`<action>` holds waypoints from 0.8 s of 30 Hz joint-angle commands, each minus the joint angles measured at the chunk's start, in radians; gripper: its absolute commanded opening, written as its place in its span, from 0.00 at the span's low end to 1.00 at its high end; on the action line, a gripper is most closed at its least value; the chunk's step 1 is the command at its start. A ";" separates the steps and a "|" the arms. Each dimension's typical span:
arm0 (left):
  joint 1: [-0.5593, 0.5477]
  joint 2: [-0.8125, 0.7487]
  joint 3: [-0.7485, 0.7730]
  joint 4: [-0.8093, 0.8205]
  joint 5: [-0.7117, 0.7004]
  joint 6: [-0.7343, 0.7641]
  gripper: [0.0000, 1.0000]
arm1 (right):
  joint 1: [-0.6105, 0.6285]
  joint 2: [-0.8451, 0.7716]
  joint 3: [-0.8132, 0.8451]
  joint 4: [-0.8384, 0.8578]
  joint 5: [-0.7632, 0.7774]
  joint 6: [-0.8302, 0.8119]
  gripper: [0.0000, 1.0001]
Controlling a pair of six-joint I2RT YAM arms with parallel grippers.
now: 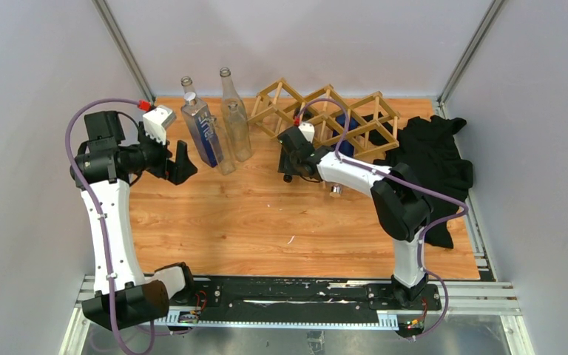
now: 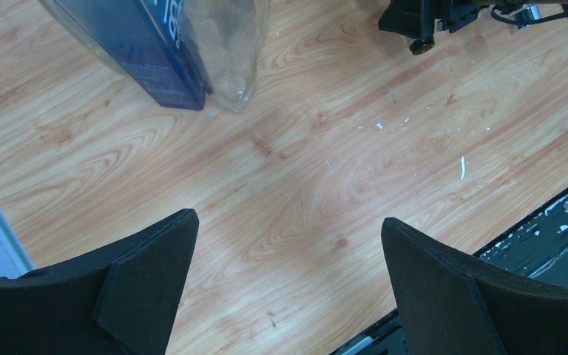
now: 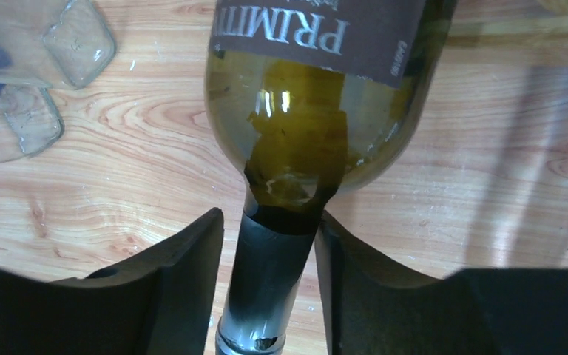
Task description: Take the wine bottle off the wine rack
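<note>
In the right wrist view a green wine bottle [image 3: 318,126] with a dark label lies neck toward the camera over the wooden table. My right gripper [image 3: 270,244] is closing round its dark foil neck [image 3: 274,274]; the right finger touches it and a thin gap shows on the left. In the top view the right gripper [image 1: 296,159] sits just in front of the light wooden lattice wine rack [image 1: 325,111], and the bottle is mostly hidden under it. My left gripper [image 1: 181,163] is open and empty over bare table at the left [image 2: 288,237].
Three clear glass bottles stand at the back left, one with a blue label [image 1: 205,133] and a taller one [image 1: 235,118]; their bases show in the left wrist view [image 2: 192,66]. A black cloth [image 1: 436,159] lies at the right. Grey walls enclose the table.
</note>
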 commanded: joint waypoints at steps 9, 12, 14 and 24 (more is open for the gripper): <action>0.005 -0.060 -0.061 -0.017 0.108 0.024 1.00 | -0.009 -0.161 -0.225 0.178 0.049 0.102 0.02; 0.003 -0.068 -0.081 -0.017 0.133 0.044 1.00 | -0.007 -0.202 -0.272 0.216 0.039 0.104 0.00; -0.001 -0.068 -0.093 -0.017 0.149 0.055 1.00 | -0.007 -0.226 -0.302 0.257 0.035 0.109 0.00; -0.088 -0.032 -0.131 -0.017 0.091 0.062 0.94 | 0.030 -0.342 -0.432 0.330 0.056 0.151 0.00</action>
